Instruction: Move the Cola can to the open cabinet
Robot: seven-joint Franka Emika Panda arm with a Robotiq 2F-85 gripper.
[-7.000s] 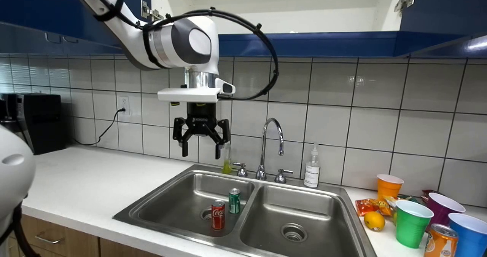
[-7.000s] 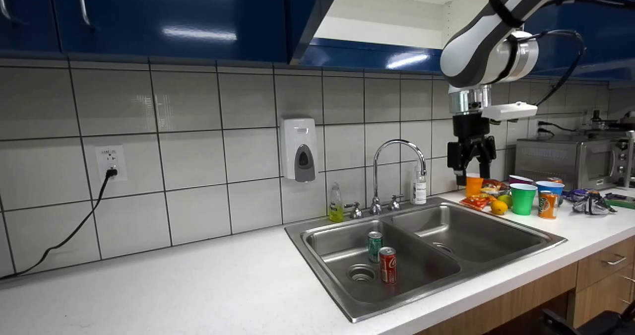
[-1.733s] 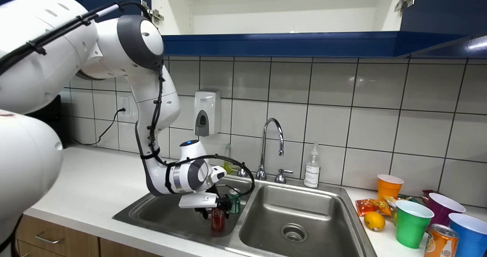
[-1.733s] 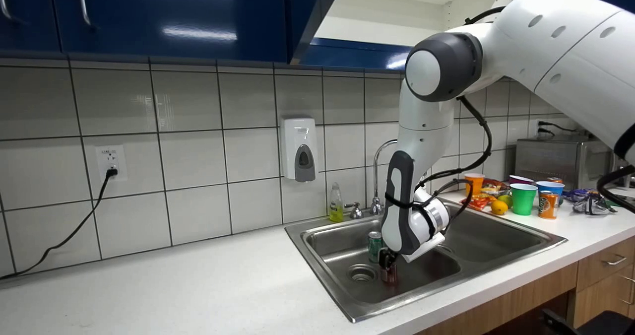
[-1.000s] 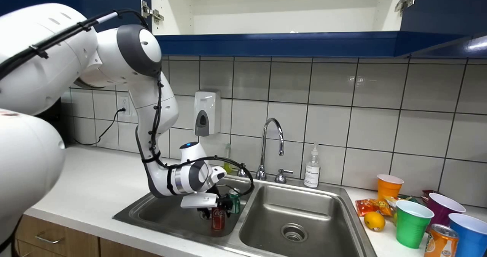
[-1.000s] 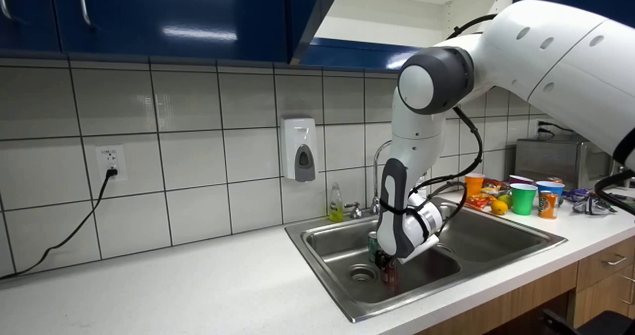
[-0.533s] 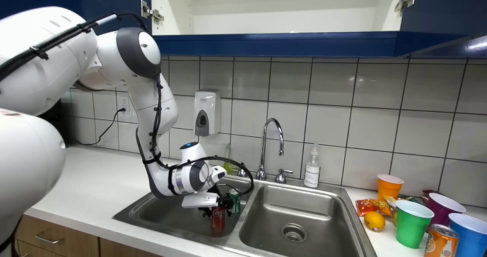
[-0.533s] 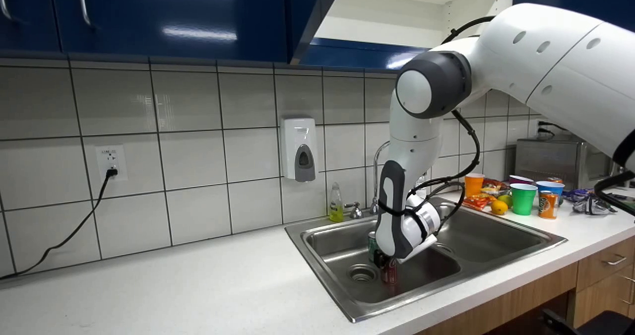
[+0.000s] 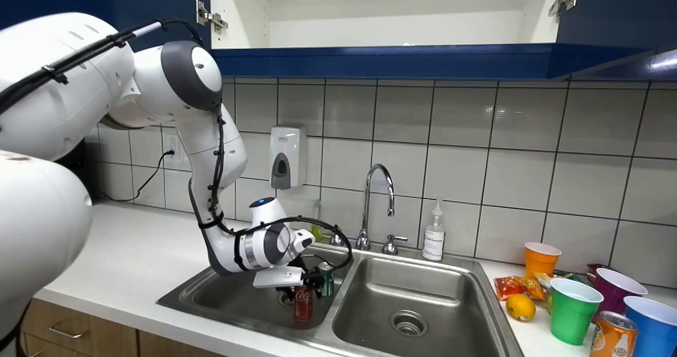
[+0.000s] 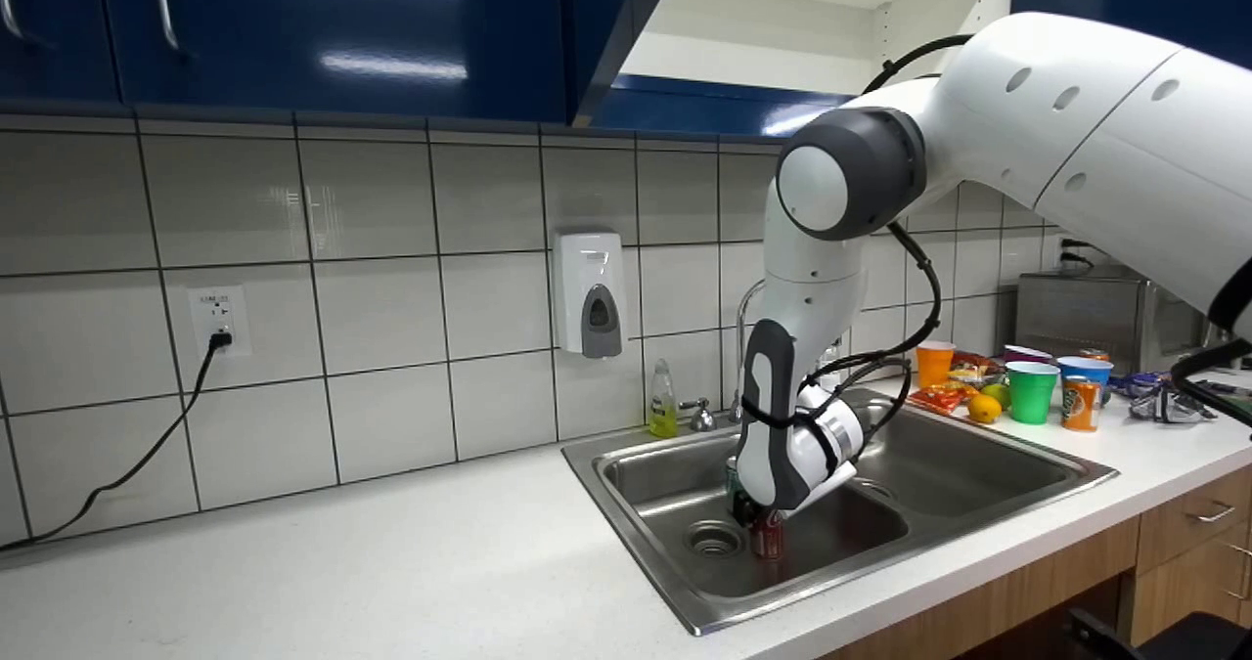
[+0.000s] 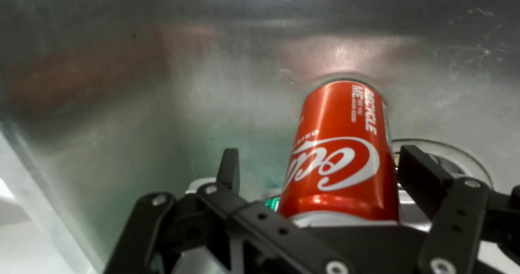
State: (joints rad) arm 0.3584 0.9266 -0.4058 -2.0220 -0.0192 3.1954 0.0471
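Cola can: red, white script | claw: black | cabinet: blue, white inside

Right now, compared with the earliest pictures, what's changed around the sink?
The fingers have come down from above the sink into it, tilting on the way; in the wrist view they stand open, one on each side of the Cola can. Nothing was taken hold of or let go. Unchanged: the Cola can and green can in the sink, the open cabinet above.
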